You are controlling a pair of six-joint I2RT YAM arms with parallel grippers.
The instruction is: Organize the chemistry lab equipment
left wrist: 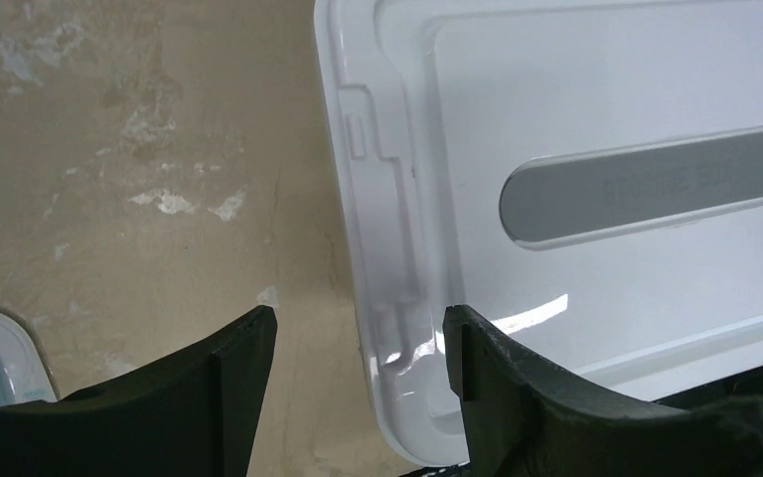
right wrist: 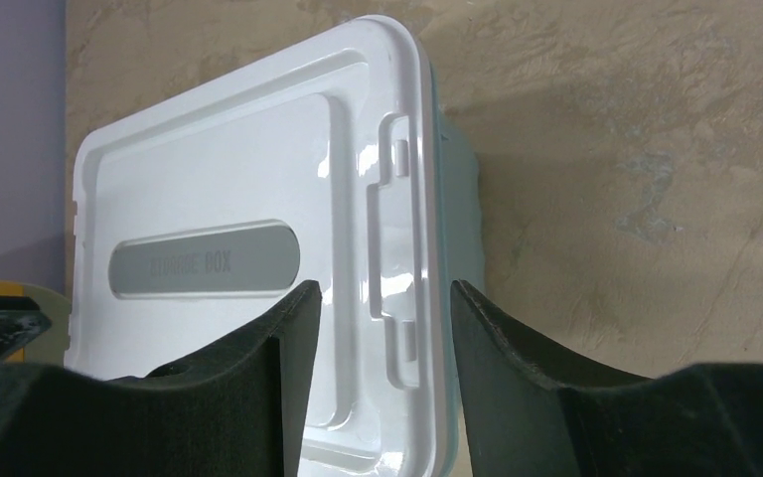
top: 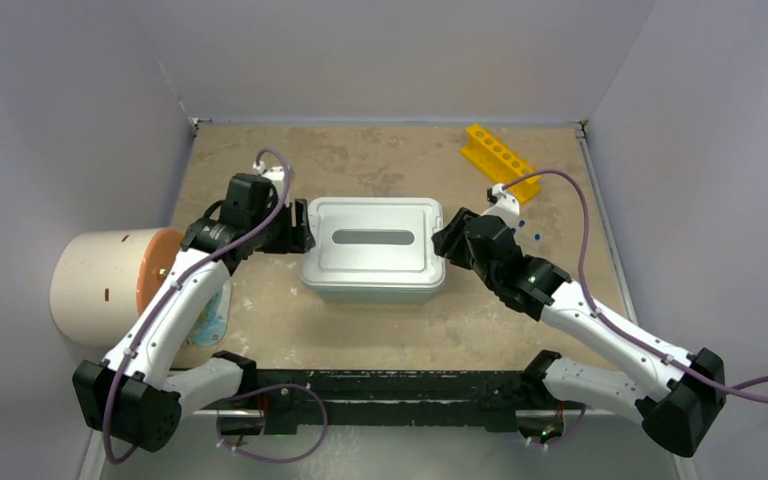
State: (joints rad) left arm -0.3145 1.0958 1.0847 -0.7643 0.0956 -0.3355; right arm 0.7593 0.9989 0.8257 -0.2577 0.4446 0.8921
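On the surface (top: 360, 160), the lidded tub (top: 374, 290) sits between left tool (left wrist: 358, 323) and right tool (right wrist: 384, 298), both open, empty; tiny blue pieces (top: 537, 234) and yellow rack (top: 500, 160) lie outside, seemingly unsorted

So the lid (right wrist: 228, 169) looked like shiny white plastic to us, smooth enough to throw bright glints along its rim. The grey strip (right wrist: 204, 260) set into it was dull and matt. We read the tub (right wrist: 460, 209) under it as teal plastic, a bit see-through. The table top (left wrist: 129, 199) was another story: tan, matt, rough-looking, blotchy with pale scuffs. On the right gripper (right wrist: 382, 298) the fingers (right wrist: 238, 397) came across as black, matt and faintly grainy, and we couldn't tell if they were rubber or plastic. We also spotted a yellow rack (top: 500, 160) in plain plastic, a matt cream drum (top: 95, 285), and smooth white plastic arm shells (top: 160, 320).
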